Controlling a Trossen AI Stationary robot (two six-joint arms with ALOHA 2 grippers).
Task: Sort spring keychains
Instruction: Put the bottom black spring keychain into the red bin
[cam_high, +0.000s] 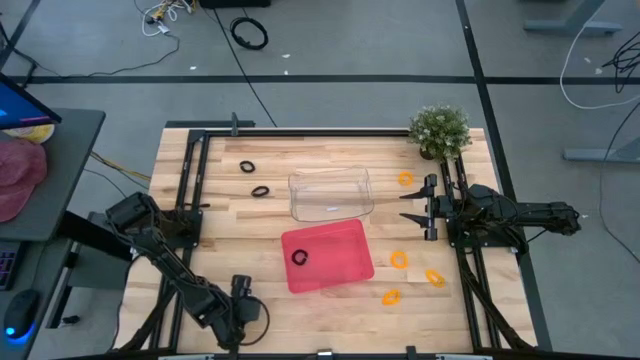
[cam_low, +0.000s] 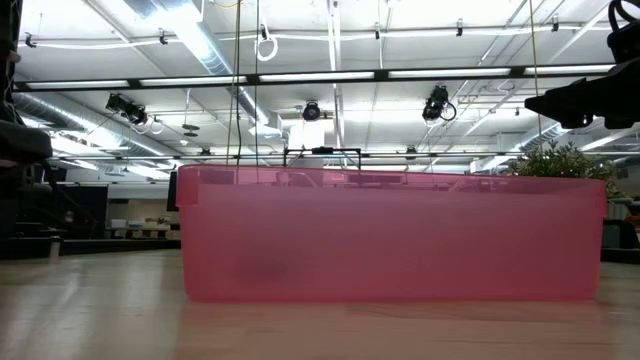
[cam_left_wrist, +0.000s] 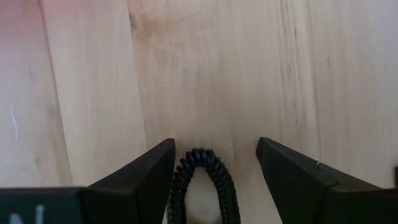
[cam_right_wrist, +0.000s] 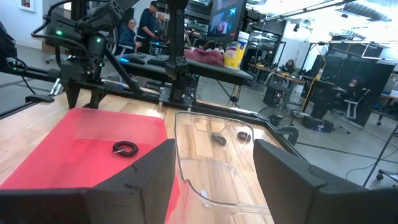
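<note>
My left gripper (cam_high: 243, 305) is near the table's near edge, pointing down, open (cam_left_wrist: 216, 146). A black spring keychain (cam_left_wrist: 205, 180) lies on the wood between its fingers. My right gripper (cam_high: 415, 205) hovers open at the right, beside the clear tray (cam_high: 330, 193). The red tray (cam_high: 325, 255) holds one black keychain (cam_high: 299, 257), which also shows in the right wrist view (cam_right_wrist: 125, 148). Two black keychains (cam_high: 247, 166) (cam_high: 260, 191) lie to the left of the clear tray. Several orange keychains lie on the right: (cam_high: 404, 178), (cam_high: 399, 259), (cam_high: 434, 277), (cam_high: 391, 296). My left gripper's open fingers come from above and stand on either side of the black keychain, which lies flat on the table. The loop's side (cam_left_wrist: 177, 180) is close against the inner face of one finger (cam_left_wrist: 149, 174). I cannot tell whether they touch.
A potted plant (cam_high: 440, 130) stands at the table's far right corner. A dark frame runs along the table's left (cam_high: 190, 200), far and right sides. In the low view the red tray's wall (cam_low: 390, 235) fills the middle. People sit at desks beyond the table.
</note>
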